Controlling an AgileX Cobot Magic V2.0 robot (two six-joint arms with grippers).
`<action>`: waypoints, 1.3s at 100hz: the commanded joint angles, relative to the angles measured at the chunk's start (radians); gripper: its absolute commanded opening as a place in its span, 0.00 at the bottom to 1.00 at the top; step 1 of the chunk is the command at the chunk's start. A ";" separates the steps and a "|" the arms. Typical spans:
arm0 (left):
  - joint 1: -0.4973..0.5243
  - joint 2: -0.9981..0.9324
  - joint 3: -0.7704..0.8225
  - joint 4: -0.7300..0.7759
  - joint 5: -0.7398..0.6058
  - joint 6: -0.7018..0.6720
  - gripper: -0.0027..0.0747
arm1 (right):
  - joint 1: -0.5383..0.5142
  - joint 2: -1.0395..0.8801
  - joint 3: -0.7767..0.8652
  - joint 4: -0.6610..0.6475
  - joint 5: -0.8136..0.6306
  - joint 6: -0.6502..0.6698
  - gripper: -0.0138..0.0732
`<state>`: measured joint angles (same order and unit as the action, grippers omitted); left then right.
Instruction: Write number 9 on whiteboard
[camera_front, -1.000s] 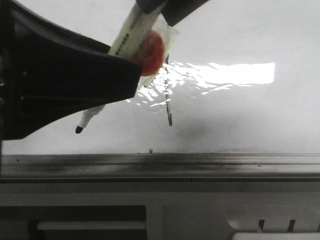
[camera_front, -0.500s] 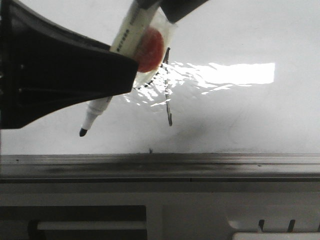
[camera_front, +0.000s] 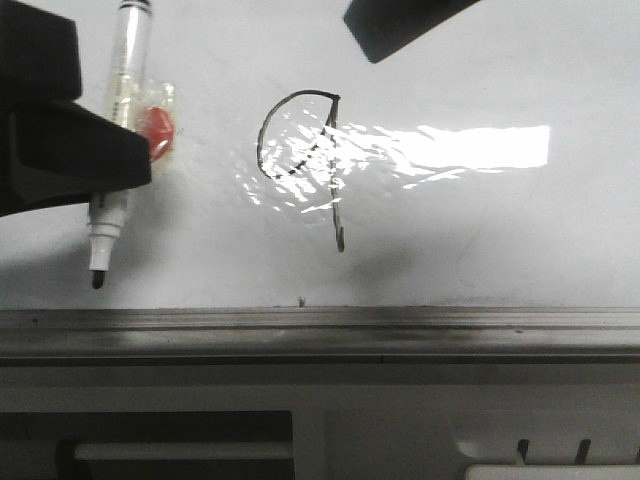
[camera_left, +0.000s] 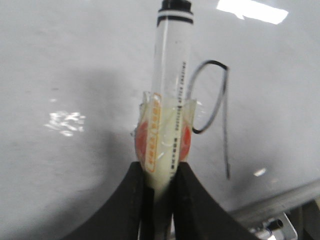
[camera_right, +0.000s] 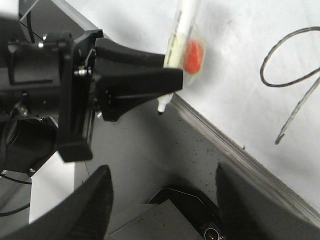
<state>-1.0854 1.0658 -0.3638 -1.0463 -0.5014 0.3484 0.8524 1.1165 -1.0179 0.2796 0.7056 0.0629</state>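
**What the views hide or cut off**

In the front view the left gripper runs off the edge at 9 o'clock and covers the middle of the marker. Glare on the whiteboard washes out part of the 9, at 5 o'clock of its loop. The right gripper is only a dark corner at 12 o'clock there; its wrist view blurs both fingers.
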 joint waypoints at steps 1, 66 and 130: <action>-0.004 0.010 -0.028 -0.072 -0.095 0.030 0.01 | -0.002 -0.014 -0.034 0.013 -0.059 -0.010 0.61; -0.004 0.099 -0.031 -0.077 -0.095 0.019 0.01 | -0.002 -0.014 -0.034 0.017 -0.066 -0.010 0.61; -0.004 0.103 -0.031 -0.112 -0.091 0.019 0.39 | -0.002 -0.014 -0.034 0.023 -0.060 -0.010 0.61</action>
<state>-1.0854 1.1764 -0.3717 -1.1644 -0.5443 0.3659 0.8524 1.1165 -1.0179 0.2886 0.6993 0.0629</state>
